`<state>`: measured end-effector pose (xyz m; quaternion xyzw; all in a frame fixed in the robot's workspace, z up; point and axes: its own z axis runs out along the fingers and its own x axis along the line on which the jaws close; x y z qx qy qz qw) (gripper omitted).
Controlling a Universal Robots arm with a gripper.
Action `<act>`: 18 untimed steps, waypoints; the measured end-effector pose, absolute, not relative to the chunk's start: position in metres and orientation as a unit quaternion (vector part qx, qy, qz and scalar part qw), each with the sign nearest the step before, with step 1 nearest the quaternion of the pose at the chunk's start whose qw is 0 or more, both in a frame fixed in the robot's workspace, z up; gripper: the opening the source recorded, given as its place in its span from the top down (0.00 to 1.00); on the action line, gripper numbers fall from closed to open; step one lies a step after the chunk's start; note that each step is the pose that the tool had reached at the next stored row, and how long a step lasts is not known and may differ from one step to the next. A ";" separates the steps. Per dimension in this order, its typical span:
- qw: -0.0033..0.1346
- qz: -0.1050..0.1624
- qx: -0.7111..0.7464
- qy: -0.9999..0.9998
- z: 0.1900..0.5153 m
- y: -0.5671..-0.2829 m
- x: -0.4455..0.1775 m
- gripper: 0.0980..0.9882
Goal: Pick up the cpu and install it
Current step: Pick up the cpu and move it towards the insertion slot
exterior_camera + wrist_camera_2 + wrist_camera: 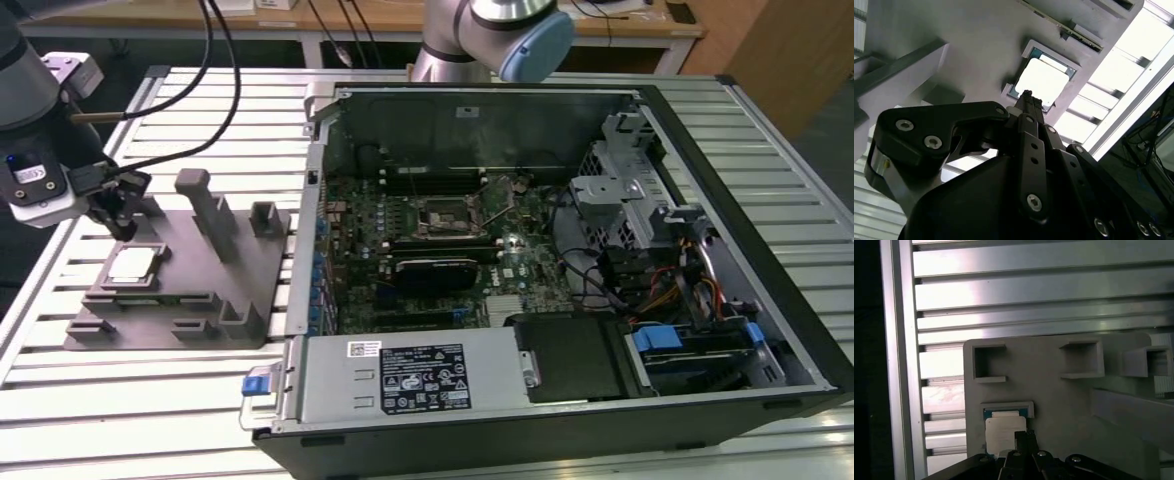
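Observation:
The cpu (134, 263) is a small silvery square chip lying flat in a recess of the grey plastic fixture (214, 290), at the exterior view's left. My gripper (123, 230) hangs just above the fixture, slightly behind the chip and apart from it. Both wrist views show the chip (1046, 80) (999, 432) in its blue-edged pocket just beyond the dark fingertips. The gripper (1027, 96) (1023, 436) is shut, its fingers pressed together with nothing between them. The dark motherboard socket (441, 213) with its metal frame sits inside the open computer case (561, 420).
The fixture carries upright posts (200, 200) and small blocks close to my gripper. Both fixture and case rest on a slotted aluminium table (160, 400). Cables (174, 120) trail from the arm above the table. A second arm's base (467, 40) stands behind the case.

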<state>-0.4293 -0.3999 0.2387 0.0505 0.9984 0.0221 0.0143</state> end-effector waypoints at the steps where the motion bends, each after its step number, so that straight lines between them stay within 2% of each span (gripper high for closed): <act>1: 0.014 0.022 0.051 0.998 0.237 -0.400 -0.430 0.99; 18: 0.014 0.022 0.051 0.998 0.211 -0.408 -0.441 0.99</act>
